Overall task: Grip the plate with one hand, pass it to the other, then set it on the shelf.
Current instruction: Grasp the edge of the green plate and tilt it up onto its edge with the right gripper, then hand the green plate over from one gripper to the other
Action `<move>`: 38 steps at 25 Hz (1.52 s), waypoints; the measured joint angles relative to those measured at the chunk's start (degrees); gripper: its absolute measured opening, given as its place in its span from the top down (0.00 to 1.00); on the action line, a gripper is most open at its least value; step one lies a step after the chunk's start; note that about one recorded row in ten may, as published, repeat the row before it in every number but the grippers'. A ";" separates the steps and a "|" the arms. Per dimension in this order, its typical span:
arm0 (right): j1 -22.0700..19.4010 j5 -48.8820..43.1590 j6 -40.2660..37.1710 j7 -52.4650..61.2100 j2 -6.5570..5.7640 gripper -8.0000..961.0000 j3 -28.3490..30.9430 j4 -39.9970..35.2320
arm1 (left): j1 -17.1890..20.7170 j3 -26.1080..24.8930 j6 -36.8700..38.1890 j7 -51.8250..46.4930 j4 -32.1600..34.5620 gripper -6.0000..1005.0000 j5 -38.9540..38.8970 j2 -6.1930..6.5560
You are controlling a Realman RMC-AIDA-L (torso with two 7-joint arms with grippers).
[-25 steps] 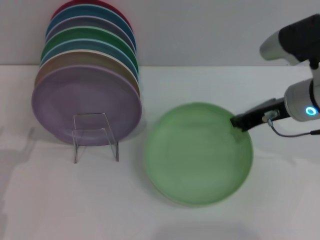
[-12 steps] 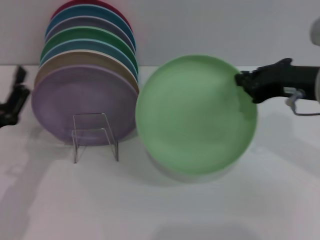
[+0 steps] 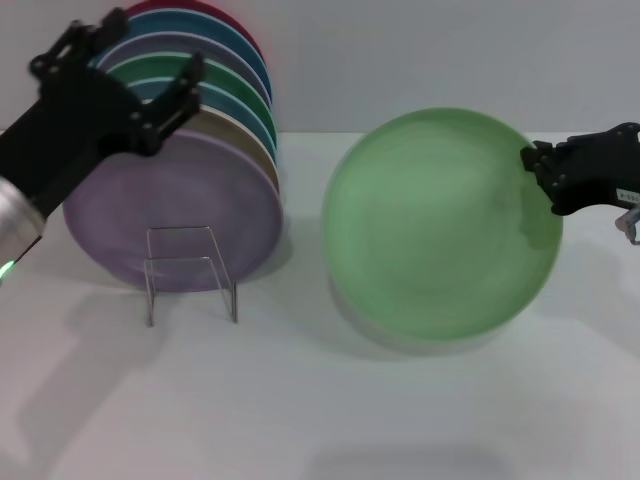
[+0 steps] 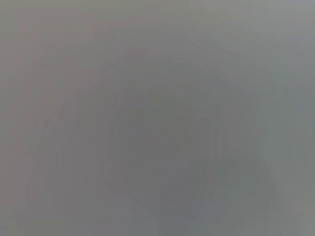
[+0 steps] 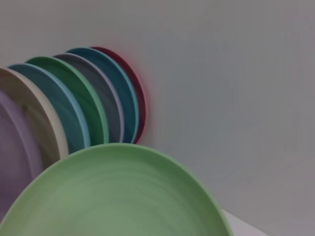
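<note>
Right gripper (image 3: 540, 178), at the right edge of the head view: clamped on the rim of the pale green plate (image 3: 440, 228). Holds the plate clear of the white table (image 3: 320, 420), tilted up with its face toward the head camera. Plate extends from this gripper toward the left arm's side; shadow lies on the table directly beneath. Thin grey cable (image 3: 628, 215) hangs just behind the black fingers.

Left gripper (image 3: 130, 85), at the upper left of the head view: fingers spread apart, gripping nothing. Sits in front of the stack of plates (image 3: 190, 130), well apart from the green plate. Small green light (image 3: 6, 268) shows on the arm casing behind this gripper.

Beyond the left gripper: row of plates leaning on edge one behind another, front to back lilac plate (image 3: 172, 210), beige, blue, dark green, grey-lilac, blue, red. Below this gripper and just in front of the lilac plate: front of a small wire shelf (image 3: 190, 270), standing on the table and holding the row of plates. Green plate well to the side of the shelf, not touching it.

Right wrist view: rim and upper face of the green plate (image 5: 115, 196) close to the camera, with the leaning row of plates (image 5: 88, 103) beyond it against the pale wall (image 5: 236, 73). Own fingers not visible there.

Left wrist view: uniform grey field only; nothing distinguishable.
</note>
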 joint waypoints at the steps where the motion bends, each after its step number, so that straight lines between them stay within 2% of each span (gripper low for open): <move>1: -0.29 0.00 -0.25 -0.37 0.01 0.95 0.00 0.19 | -0.08 -0.10 -4.84 0.05 -2.96 0.23 0.00 0.30; 2: -0.51 0.01 -0.48 -0.75 0.04 0.95 -0.01 0.41 | -0.41 -0.26 -9.01 0.32 -5.30 0.23 -0.02 0.25; 3: -0.51 0.01 -0.48 -0.75 0.04 0.95 -0.01 0.41 | -0.41 -0.26 -9.01 0.32 -5.30 0.23 -0.02 0.25; 4: -0.64 0.01 -0.71 -1.05 0.04 0.95 -0.02 0.51 | -0.91 -0.45 -13.64 0.92 -7.74 0.23 -0.04 -0.01; 5: -0.85 0.01 -1.33 -1.62 0.05 0.95 -0.03 0.71 | -2.01 -0.71 -20.49 2.83 -10.84 0.23 -0.06 -1.03; 6: -0.85 0.01 -1.33 -1.62 0.05 0.95 -0.03 0.71 | -2.01 -0.71 -20.49 2.83 -10.84 0.23 -0.06 -1.03; 7: -0.95 0.00 -1.87 -2.57 0.05 0.95 -0.03 0.75 | -3.11 -1.26 -26.13 4.61 -12.99 0.23 -0.10 -2.28; 8: -0.95 0.00 -1.87 -2.57 0.05 0.95 -0.03 0.75 | -3.11 -1.26 -26.13 4.61 -12.99 0.23 -0.10 -2.28; 11: -1.23 -0.01 -2.34 -4.33 0.05 0.95 -0.07 0.75 | -5.12 -2.42 -34.78 7.52 -15.37 0.23 -0.32 -4.42; 16: -1.45 -0.30 -2.48 -4.89 0.03 0.94 -0.25 0.75 | -7.16 -4.03 -43.47 10.88 -18.76 0.23 -1.40 -7.00; 18: -1.55 -0.38 -2.49 -5.38 0.02 0.94 -0.30 0.75 | -7.16 -4.03 -43.47 10.88 -18.76 0.23 -1.40 -7.00; 19: -1.61 -0.42 -2.50 -5.65 0.02 0.94 -0.35 0.78 | -7.62 -5.22 -46.65 14.11 -20.61 0.23 -4.54 -8.13; 20: -1.69 -0.49 -2.50 -6.00 0.02 0.94 -0.46 0.82 | -8.54 -7.63 -50.88 21.81 -22.30 0.23 -12.26 -9.92; 21: -1.69 -0.49 -2.50 -6.00 0.02 0.94 -0.46 0.82 | -8.54 -7.63 -50.88 21.81 -22.30 0.23 -12.26 -9.92; 22: -1.88 -0.56 -2.50 -6.23 0.02 0.94 -0.54 0.84 | -8.82 -9.30 -52.95 26.49 -22.50 0.23 -15.94 -11.40; 23: -1.88 -0.56 -2.50 -6.23 0.02 0.94 -0.54 0.84 | -8.82 -9.30 -52.95 26.49 -22.50 0.23 -15.94 -11.40; 24: -2.04 -0.57 -2.51 -6.54 0.02 0.94 -0.57 0.86 | -8.92 -10.69 -54.66 29.88 -22.43 0.23 -18.35 -12.77; 25: -2.39 -0.49 -2.51 -7.56 0.04 0.94 -0.65 0.89 | -8.96 -12.30 -56.96 32.88 -22.14 0.23 -19.78 -14.68; 26: -2.51 -0.37 -2.51 -8.04 0.08 0.93 -0.72 0.92 | -9.03 -13.36 -58.89 34.93 -21.93 0.23 -20.76 -15.80; 27: -2.60 -0.28 -2.51 -8.26 0.09 0.93 -0.85 0.96 | -9.39 -15.13 -62.01 38.30 -21.31 0.23 -22.38 -17.44; 29: -2.69 -0.20 -2.51 -8.38 0.11 0.93 -0.99 1.03 | -9.88 -15.89 -63.52 39.92 -20.69 0.23 -23.77 -17.87; 32: -3.17 -0.27 -2.53 -8.54 0.12 0.93 -1.35 1.53 | -11.79 -16.55 -66.18 41.87 -18.32 0.23 -27.85 -17.63; 38: -3.58 -0.20 -2.58 -8.78 0.03 0.93 -2.26 2.78 | -12.62 -15.71 -67.13 44.04 -15.68 0.23 -28.36 -17.89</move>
